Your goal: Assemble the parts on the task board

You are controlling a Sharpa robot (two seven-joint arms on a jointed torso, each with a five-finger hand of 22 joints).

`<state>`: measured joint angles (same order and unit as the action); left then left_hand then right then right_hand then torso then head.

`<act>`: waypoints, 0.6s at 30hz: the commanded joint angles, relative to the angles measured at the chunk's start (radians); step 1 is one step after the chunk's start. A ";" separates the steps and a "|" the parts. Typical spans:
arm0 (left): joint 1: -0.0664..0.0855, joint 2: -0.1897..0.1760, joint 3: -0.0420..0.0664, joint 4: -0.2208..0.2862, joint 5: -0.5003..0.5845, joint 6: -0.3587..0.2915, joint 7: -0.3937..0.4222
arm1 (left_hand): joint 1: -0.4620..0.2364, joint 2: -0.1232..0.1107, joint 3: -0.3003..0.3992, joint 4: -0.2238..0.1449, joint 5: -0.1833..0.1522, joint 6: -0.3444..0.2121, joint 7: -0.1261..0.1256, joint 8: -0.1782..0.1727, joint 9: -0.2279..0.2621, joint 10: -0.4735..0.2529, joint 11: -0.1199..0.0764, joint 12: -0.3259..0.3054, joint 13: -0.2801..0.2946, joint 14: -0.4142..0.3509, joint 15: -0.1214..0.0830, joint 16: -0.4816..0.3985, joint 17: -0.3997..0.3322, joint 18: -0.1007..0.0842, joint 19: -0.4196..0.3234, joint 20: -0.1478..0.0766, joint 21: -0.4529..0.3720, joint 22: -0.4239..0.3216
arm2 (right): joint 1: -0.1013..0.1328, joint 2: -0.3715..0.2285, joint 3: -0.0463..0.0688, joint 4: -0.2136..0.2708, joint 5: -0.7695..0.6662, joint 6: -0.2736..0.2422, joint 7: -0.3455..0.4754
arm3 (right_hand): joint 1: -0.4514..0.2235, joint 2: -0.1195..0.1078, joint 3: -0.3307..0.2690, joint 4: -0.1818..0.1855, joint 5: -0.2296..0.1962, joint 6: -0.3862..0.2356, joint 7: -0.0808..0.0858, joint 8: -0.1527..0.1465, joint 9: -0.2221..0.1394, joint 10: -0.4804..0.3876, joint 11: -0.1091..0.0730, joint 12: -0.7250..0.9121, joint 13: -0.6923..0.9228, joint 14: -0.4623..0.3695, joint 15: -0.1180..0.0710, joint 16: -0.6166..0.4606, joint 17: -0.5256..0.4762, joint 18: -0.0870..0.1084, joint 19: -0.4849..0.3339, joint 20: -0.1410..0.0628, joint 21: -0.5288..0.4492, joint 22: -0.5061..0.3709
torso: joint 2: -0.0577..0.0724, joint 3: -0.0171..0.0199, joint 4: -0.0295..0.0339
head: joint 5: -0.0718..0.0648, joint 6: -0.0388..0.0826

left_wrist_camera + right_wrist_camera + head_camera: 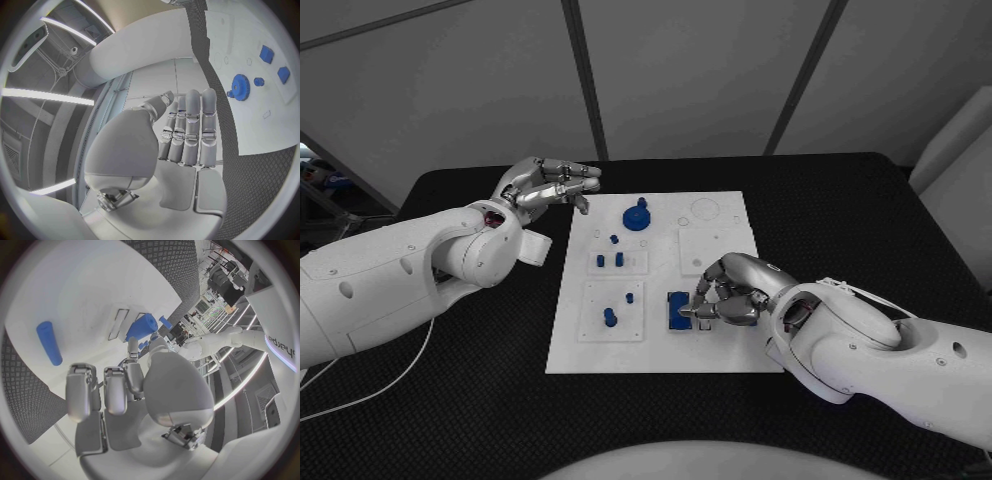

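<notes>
Bench [877, 210]: black, with a fine textured surface; the white task board [733, 345] lies flat at the centre of the head view. It looks rigid and thin, so any push on a part could slide it across the bench.

Left hand [548, 185]: raised at the upper left of the head view, just off the board's upper-left corner, fingers curled together around nothing that I can see.

Right hand [730, 290]: at the lower right of the board, fingers bent down over a blue block [679, 311]. They appear to press on or pinch it, but a firm hold cannot be confirmed.

Parts, judged as light, stiff moulded plastic with smooth, fairly slippery faces:
- blue gear [636, 217], upper middle of the board. Take it by the toothed rim.
- blue block, lower middle. Grip across its flat sides.
- blue cylinder [49, 342], lying on the board in the right wrist view. It will likely roll, so pinch across its middle.
- small blue pegs [609, 260], centre-left. Tiny; fingertip pinch only, easy to drop.
</notes>
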<state>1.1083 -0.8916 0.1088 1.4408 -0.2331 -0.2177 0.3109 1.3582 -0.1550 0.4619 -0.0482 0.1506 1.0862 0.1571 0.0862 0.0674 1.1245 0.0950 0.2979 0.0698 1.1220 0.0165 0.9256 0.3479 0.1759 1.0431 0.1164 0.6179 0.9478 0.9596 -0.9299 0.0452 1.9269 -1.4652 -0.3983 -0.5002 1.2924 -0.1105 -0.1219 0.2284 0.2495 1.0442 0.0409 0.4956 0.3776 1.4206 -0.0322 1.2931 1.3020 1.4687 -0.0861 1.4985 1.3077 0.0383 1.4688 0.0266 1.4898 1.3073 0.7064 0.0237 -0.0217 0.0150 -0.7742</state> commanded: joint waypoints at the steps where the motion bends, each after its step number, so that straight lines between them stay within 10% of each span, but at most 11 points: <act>1: 0.001 0.001 0.000 0.001 0.003 0.011 0.002 | -0.005 0.004 0.003 0.001 0.005 0.003 0.003 -0.004 0.000 -0.008 -0.002 0.004 0.000 0.001 0.003 -0.004 -0.002 0.007 -0.003 0.005 -0.005 -0.002 | 0.001 0.002 -0.001 -0.002 -0.020 0.028 0.014 | 0.009 -0.001 -0.001 -0.008 -0.003 0.004 -0.003 0.003 0.002 0.006 -0.001 0.007 0.002 0.074 -0.007 0.002 0.135 -0.006 0.029 -0.007 0.001 0.129 | 0.001 -0.0004 0.0012 | 0.002 -0.002; 18: 0.001 0.002 0.000 -0.001 0.003 0.014 -0.001 | -0.005 0.004 0.003 0.001 0.005 0.003 0.003 -0.004 0.000 -0.008 -0.002 0.004 0.000 0.001 0.003 -0.004 -0.002 0.007 -0.003 0.005 -0.005 -0.002 | 0.000 0.005 -0.001 -0.009 -0.033 0.037 0.002 | 0.014 0.013 -0.009 -0.004 -0.014 0.016 -0.007 0.009 0.004 0.018 -0.004 0.023 0.019 0.075 -0.009 0.005 0.140 -0.007 0.032 -0.008 0.004 0.135 | 0.000 -0.0002 0.0015 | 0.003 -0.008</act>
<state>1.1079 -0.8911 0.1085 1.4388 -0.2330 -0.2157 0.3093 1.3582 -0.1550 0.4619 -0.0482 0.1505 1.0862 0.1571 0.0863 0.0674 1.1245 0.0950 0.2979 0.0698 1.1220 0.0164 0.9256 0.3481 0.1758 1.0431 0.1164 0.6178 0.9479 0.9608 -0.9253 0.0470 1.9234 -1.4804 -0.3671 -0.4876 1.3005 -0.1018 -0.1283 0.2237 0.2398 1.0515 0.0337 0.4996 0.3807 1.4312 -0.0357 1.3124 1.3081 1.4650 -0.0896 1.4985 1.3076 0.0384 1.4654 0.0232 1.4898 1.3073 0.7075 0.0236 -0.0212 0.0192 -0.7831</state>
